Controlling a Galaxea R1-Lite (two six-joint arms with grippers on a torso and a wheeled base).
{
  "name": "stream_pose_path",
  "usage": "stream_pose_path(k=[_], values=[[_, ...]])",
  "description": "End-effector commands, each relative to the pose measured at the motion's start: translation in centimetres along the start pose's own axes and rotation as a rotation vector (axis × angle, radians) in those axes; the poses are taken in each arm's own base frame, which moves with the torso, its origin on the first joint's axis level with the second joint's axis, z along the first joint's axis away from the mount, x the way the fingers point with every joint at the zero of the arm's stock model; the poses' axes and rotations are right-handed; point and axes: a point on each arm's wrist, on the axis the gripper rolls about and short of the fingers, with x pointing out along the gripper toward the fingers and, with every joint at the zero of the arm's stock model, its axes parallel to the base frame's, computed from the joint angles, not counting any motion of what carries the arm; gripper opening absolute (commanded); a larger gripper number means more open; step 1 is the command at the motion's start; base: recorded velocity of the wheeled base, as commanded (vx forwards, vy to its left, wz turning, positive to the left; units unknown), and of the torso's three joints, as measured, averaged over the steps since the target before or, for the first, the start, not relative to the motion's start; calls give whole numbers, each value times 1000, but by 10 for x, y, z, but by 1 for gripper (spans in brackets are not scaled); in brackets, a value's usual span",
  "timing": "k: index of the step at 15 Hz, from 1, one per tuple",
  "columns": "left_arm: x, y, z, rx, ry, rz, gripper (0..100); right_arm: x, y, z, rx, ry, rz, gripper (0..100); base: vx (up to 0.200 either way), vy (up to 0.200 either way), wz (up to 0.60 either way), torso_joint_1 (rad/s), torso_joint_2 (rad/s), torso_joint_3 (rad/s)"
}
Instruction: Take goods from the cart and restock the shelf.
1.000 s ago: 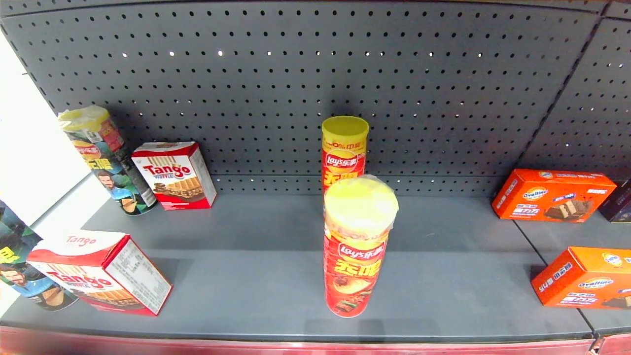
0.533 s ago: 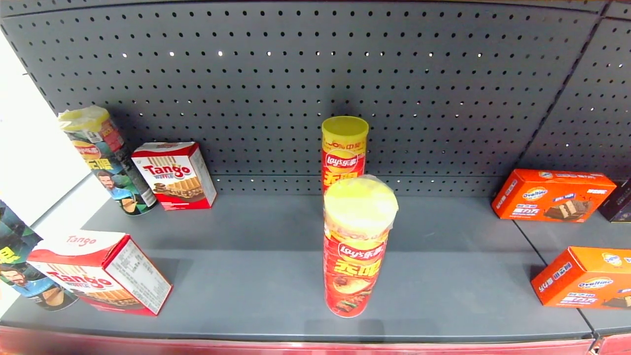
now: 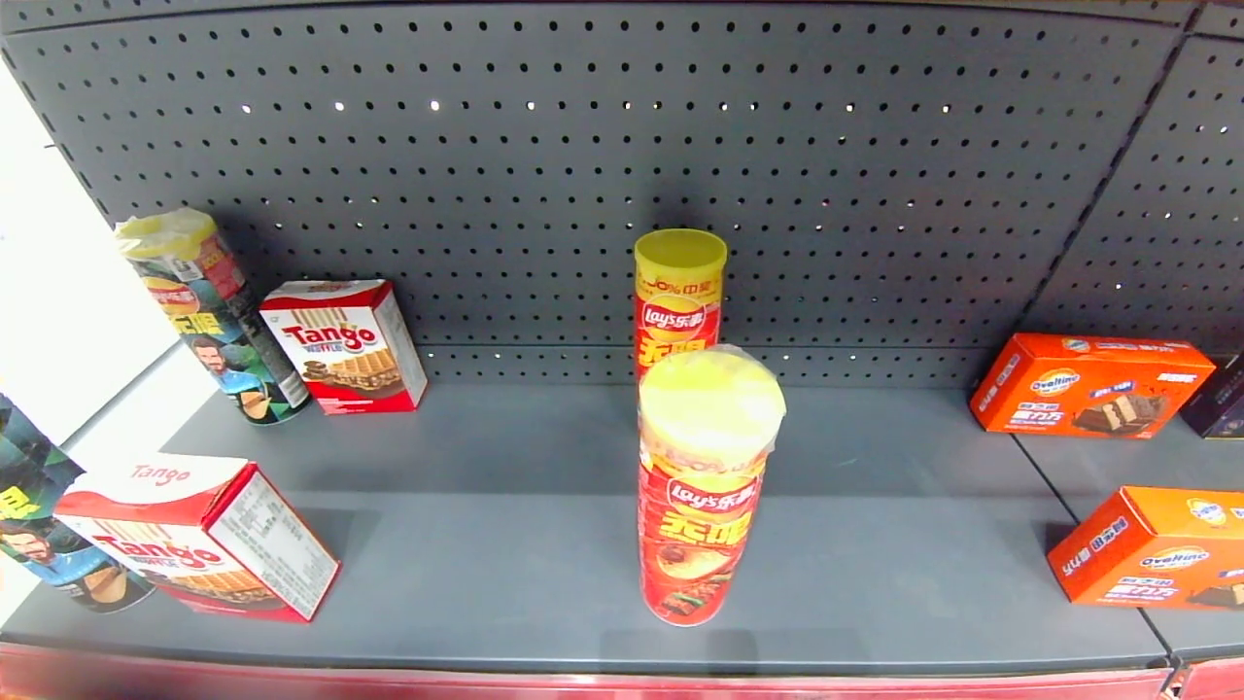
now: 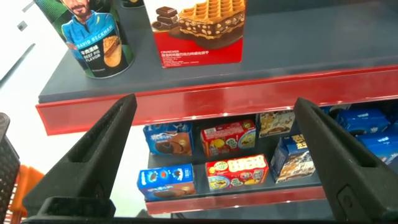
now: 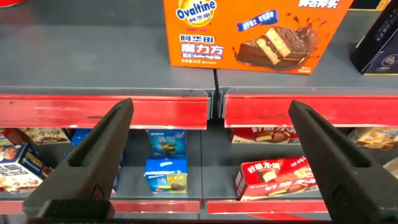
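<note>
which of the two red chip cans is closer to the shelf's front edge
The red can with wrinkled film over its yellow lid; the other red can stands behind it near the pegboard.

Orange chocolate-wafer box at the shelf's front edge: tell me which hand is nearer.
Right. The right hand is open, directly in front of the orange box; the left hand faces the red wafer box and blue can, far off to the left.

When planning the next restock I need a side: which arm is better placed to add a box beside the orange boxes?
Likely right. The right gripper, open and empty, faces an orange box across the shelf edge; the left gripper, also open, faces the wafer box at the other end.
</note>
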Motion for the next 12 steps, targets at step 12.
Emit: stream_pose_path(k=[12], values=[[0,0,0,-24,-1,1,100,0,-1,0,11,3,-23,100,0,0,0,0,0,0]])
